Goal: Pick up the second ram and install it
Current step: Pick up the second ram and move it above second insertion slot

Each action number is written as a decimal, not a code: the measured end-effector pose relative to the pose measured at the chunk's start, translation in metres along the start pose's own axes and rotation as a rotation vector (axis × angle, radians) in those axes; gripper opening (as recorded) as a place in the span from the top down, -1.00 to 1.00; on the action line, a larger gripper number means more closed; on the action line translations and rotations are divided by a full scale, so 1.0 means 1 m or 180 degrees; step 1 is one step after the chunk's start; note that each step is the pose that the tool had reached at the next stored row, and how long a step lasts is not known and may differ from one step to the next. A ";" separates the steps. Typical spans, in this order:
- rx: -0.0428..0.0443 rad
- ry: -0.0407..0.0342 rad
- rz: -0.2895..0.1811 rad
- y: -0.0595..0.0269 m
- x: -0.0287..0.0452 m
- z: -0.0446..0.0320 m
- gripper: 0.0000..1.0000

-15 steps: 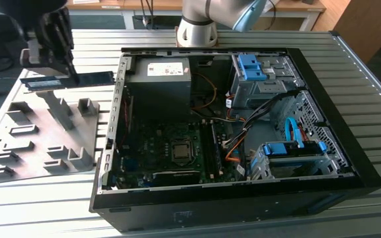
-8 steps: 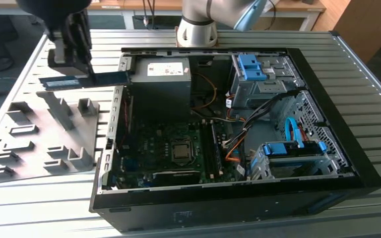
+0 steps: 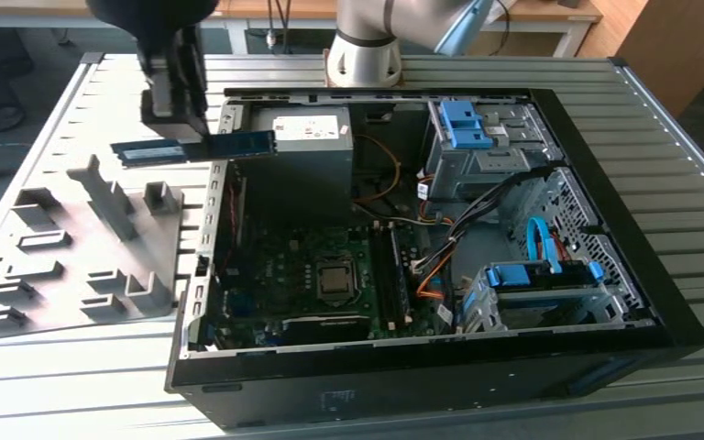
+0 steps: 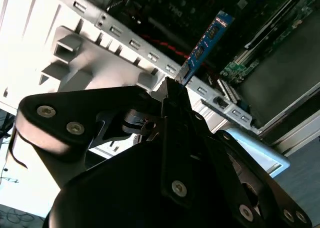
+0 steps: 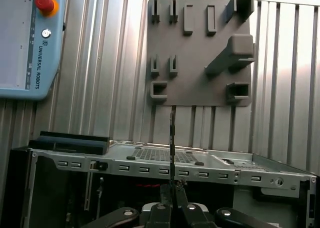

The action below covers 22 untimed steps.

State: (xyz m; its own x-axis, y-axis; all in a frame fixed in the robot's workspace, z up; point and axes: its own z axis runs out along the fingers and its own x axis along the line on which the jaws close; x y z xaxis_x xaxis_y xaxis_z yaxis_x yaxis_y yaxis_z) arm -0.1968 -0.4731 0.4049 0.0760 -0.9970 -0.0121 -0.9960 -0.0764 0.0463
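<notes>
Pinching the second ram (image 3: 245,143) between its fingers (image 4: 180,102), the gripper (image 3: 179,139) held it in the air, level, over the wall of the computer case (image 3: 215,211), near the grey tray (image 3: 77,234).

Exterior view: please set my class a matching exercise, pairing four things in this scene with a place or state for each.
Things:
1. ram stick
2. grey slotted tray
3. computer case
4. blue cable

Places or states:
A. lying open on the table
B. held in the gripper, off the table
C. inside the case, toward the exterior view's right
D. flat on the table, at the exterior view's left of the case

Pairs: 1-B; 2-D; 3-A; 4-C.
</notes>
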 end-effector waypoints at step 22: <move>-0.0005 -0.0001 0.0000 -0.0762 0.0058 -0.0033 0.73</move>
State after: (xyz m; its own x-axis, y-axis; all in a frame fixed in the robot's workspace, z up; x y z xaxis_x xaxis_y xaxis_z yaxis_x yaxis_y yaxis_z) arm -0.1203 -0.4731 0.4046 0.0758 -0.9970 -0.0123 -0.9959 -0.0763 0.0479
